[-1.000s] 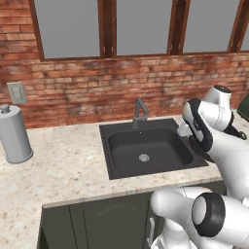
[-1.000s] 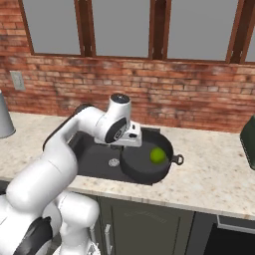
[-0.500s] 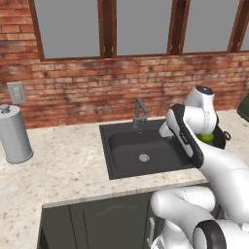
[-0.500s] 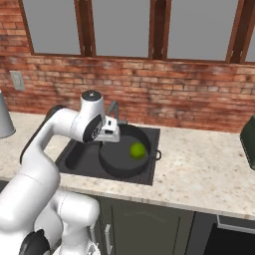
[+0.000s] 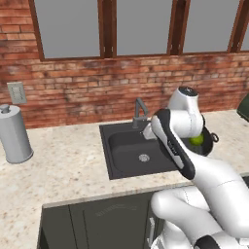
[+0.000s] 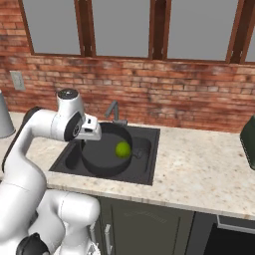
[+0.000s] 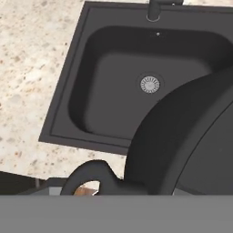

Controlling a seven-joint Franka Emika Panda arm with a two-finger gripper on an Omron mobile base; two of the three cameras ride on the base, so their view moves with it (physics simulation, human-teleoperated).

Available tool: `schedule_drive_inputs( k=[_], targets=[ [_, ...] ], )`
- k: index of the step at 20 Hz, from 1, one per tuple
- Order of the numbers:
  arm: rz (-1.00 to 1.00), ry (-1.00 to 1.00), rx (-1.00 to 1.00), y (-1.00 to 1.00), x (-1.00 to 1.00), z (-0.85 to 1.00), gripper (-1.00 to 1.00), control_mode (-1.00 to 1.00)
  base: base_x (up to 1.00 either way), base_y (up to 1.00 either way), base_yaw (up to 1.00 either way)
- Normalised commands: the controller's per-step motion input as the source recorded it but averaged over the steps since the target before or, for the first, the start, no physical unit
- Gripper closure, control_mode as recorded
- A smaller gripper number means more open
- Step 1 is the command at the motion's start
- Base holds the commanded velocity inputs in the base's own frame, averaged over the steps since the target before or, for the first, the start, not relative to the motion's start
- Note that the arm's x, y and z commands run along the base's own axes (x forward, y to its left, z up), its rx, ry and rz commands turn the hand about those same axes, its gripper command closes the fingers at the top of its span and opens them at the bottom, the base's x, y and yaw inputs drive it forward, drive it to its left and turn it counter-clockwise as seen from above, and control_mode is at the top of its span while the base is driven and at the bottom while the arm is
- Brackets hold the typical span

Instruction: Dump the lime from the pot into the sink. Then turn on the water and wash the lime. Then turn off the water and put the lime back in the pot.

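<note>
The end effector [image 6: 89, 133], seemingly clamped on the pot [image 6: 102, 154] rim, has carried it over the sink [image 6: 149, 172]. The lime [image 6: 123, 149] is inside; tipping comes next.

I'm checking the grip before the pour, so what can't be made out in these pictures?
- Gripper's hold on the pot: arm blocks it in both base views; hand view's bottom edge cuts it off.
- Lime: partly behind the arm, left base view.
- Sink: largely covered by the pot, right base view.

Even, bright, rendered light with no glare. The sink [image 5: 138, 153] basin is dark, shaded deepest toward 12 o'clock in the hand view. All views look soft and pixelated; brick and counter [image 6: 209, 169] textures smear.
</note>
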Motion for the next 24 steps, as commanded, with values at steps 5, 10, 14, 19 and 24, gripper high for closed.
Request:
schedule_drive_inputs(
  k=[5, 10, 14, 19, 24],
  targets=[
    [0.00, 0.00, 0.00, 0.65, -0.23, 0.01, 1.00, -1.00, 0.00, 0.00, 0.00],
    [0.00, 0.00, 0.00, 0.70, -0.19, 0.01, 1.00, -1.00, 0.00, 0.00, 0.00],
    [0.00, 0.00, 0.00, 0.69, -0.06, 0.00, 1.00, -1.00, 0.00, 0.00, 0.00],
    [0.01, 0.00, 0.00, 0.69, 0.00, 0.00, 1.00, -1.00, 0.00, 0.00, 0.00],
    [0.03, -0.01, 0.00, 0.66, 0.08, 0.00, 1.00, -1.00, 0.00, 0.00, 0.00]
  ],
)
